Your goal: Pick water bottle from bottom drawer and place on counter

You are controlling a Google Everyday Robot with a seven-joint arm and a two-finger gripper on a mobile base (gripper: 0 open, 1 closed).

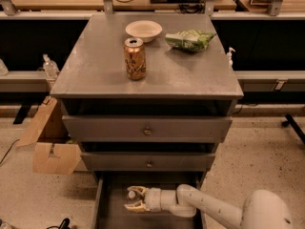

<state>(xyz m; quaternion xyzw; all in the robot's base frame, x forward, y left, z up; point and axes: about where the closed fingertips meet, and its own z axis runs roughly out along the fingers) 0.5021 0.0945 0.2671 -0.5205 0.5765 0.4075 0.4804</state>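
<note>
The bottom drawer (pixel 107 209) is pulled open under the cabinet. My gripper (pixel 134 199) reaches into it from the right, low over the drawer floor. Its yellowish fingers (pixel 137 190) stand close on either side of the water bottle (pixel 131 194). Only the bottle's white cap shows clearly between them; its clear body is hard to make out. The counter (pixel 95 75) is the grey top of the cabinet, above the two shut knobbed drawers.
On the counter stand an orange-gold soda can (pixel 135 58), a white bowl (pixel 143 30) and a green chip bag (pixel 189 39). A cardboard box (pixel 50 147) lies on the floor at the left. Pump bottles (pixel 49 67) stand on side ledges.
</note>
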